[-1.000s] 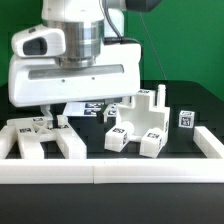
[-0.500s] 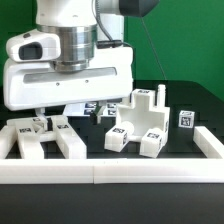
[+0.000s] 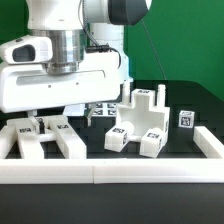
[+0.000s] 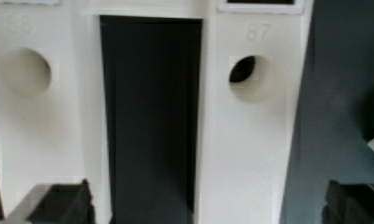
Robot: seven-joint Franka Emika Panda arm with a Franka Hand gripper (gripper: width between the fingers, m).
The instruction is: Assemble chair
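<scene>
Two white chair posts (image 4: 255,130) framed a dark open gap beneath the spread, empty claw (image 3: 54,113); one bore a faint 87.

Long white border rail (image 3: 110,172) across the front, black tabletop (image 3: 205,100), green backdrop (image 3: 185,40)

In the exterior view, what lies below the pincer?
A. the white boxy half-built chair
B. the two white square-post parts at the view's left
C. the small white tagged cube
B: the pincer hangs directly over the two white square-post parts at the exterior view's left.
</scene>
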